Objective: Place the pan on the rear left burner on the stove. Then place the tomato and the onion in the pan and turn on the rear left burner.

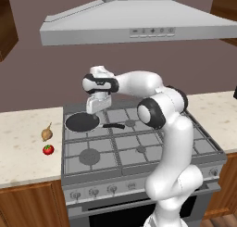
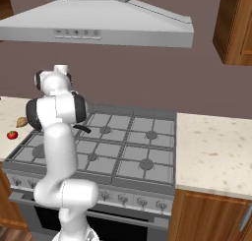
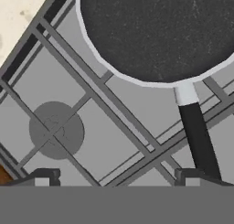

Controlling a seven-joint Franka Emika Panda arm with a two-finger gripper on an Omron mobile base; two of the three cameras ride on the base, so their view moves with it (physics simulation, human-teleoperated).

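The gripper [image 1: 94, 111] is hanging with jaws spread wide and empty, just above the pan [image 1: 82, 122], which is sitting on the rear left burner of the stove [image 1: 185, 142]; I'm judging the pan placed, so I'm planning to lift clear of the handle before swinging left toward the onion [image 1: 46, 133] and tomato [image 1: 48, 149] on the counter; the hand view is giving me the handle [image 3: 197, 141] beside one fingertip, which the right base view shows just right of the arm.

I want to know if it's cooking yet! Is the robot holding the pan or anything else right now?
No, nothing is held. The gripper is open above the stove, with no thing between its fingers. The pan sits on the grate by itself.
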